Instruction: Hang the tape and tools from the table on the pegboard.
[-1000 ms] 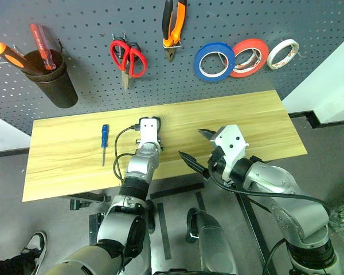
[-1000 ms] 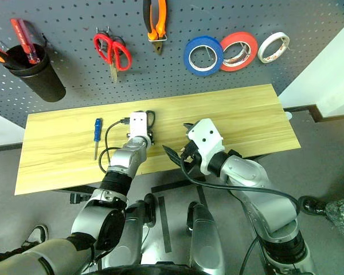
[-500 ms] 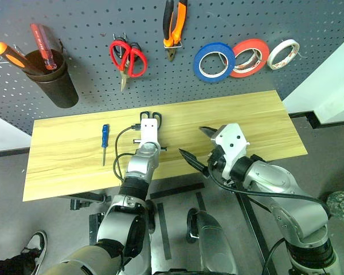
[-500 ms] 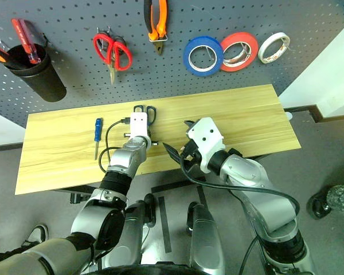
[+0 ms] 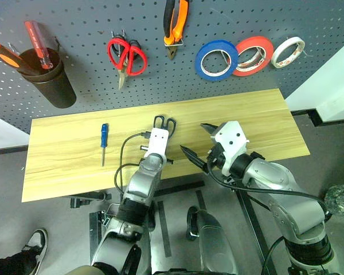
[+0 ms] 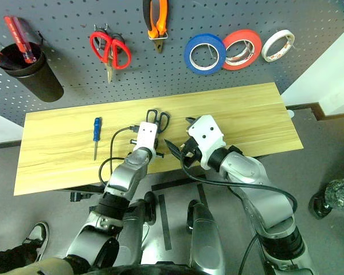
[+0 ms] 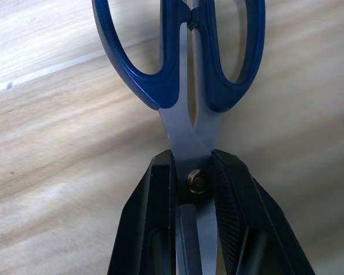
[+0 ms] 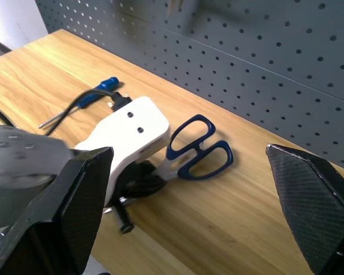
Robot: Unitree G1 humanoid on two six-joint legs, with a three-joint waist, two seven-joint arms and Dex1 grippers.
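Now the left gripper (image 7: 195, 177) is clamped on the scissors (image 7: 183, 63) at their pivot, the right gripper (image 5: 196, 144) spread wide and empty, while the black cup (image 5: 49, 80) holds two screwdrivers (image 5: 23, 48).

The scene is evenly and brightly lit. Soft shadows are cast under the scissors (image 7: 183, 69) on the table (image 5: 63, 166). The pegboard (image 8: 264, 51) top is blurred in the right wrist view.
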